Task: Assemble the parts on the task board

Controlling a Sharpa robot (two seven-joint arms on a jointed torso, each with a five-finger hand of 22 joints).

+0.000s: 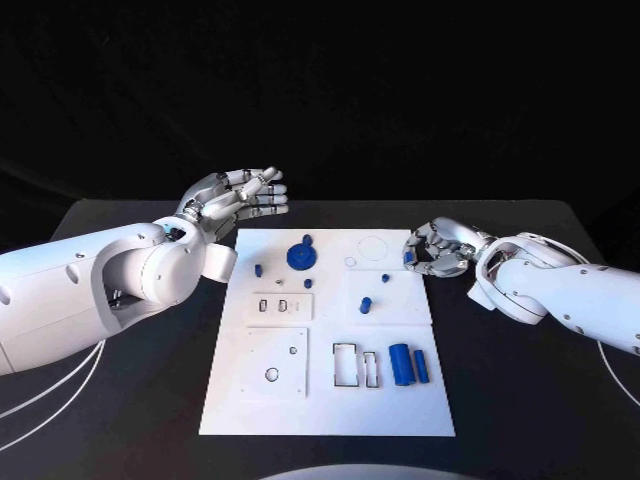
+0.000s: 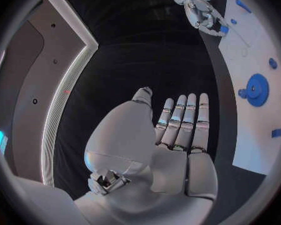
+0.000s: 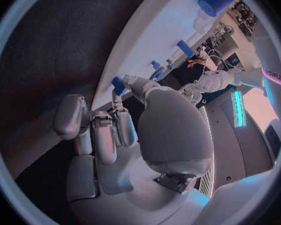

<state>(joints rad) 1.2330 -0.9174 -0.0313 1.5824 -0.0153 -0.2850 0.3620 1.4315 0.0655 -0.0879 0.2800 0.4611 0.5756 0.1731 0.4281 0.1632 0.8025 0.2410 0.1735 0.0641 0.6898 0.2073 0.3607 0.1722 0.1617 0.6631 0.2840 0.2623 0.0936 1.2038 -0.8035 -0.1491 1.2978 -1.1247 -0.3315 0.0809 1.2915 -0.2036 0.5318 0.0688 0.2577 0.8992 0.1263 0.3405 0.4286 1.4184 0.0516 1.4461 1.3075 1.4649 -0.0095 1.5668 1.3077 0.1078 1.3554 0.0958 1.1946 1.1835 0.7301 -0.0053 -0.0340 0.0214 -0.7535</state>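
Dim surroundings, bright overhead light, fisheye-warped edges.

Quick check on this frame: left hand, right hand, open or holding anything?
Left hand: open, fingers apart, holding nothing, off the task board.
Right hand: pinching a small blue part at the board's edge.

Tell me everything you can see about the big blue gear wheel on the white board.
The large blue gear wheel looks like matte plastic, a round toothed disc with a small hub at its centre. It lies flat on the far part of the white task board, a small blue knob at its far edge. Neither hand touches it; the left wrist view shows it too.
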